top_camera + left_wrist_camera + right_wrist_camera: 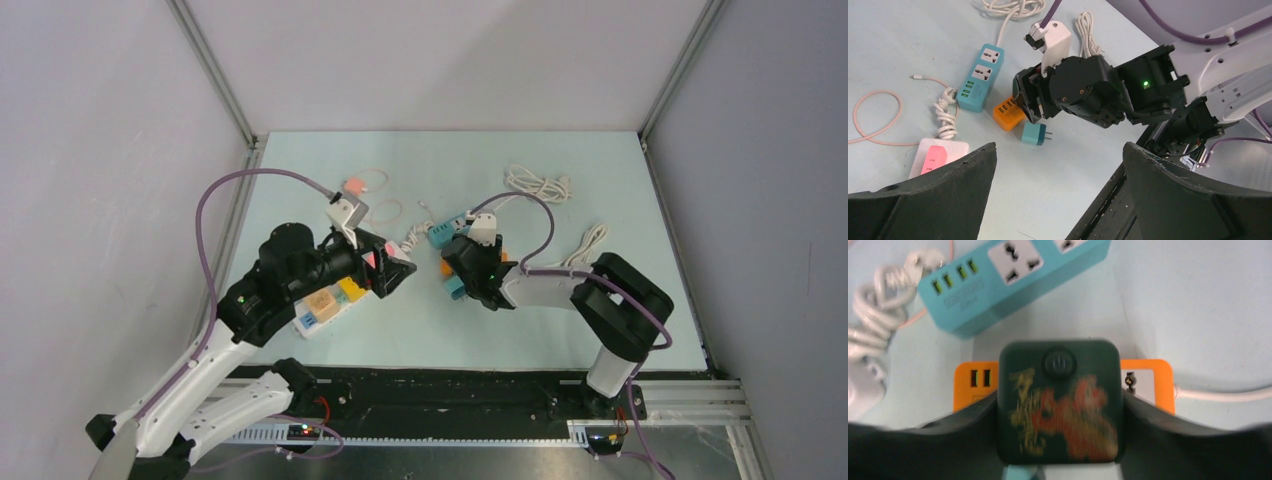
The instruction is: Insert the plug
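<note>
between the right gripper (1027,99) fingers: plug (1060,400), being let go, fingers opening at its 9 and 3 o'clock sides. dark green square block, rounded corners, round power-symbol button near the 12 o'clock edge, face carrying a scuffed orange-and-yellow print. prongs not visible. right behind it in the right wrist view, orange power strip (970,387), sticking out at 9 and 3 o'clock of the plug; usb slots on the 9 o'clock end, white cord leaving at 3. cannot tell whether plug touches the strip. teal power strip (998,285) at 11 o'clock, apart from the orange one. small teal adapter (1034,134) flat on the table at 5 o'clock of the orange strip in the left wrist view, two prongs pointing to 3 o'clock. left gripper (1059,150) spread wide, holding nothing, white power strip (948,147) with pink block (934,160) at its 9 o'clock.
</note>
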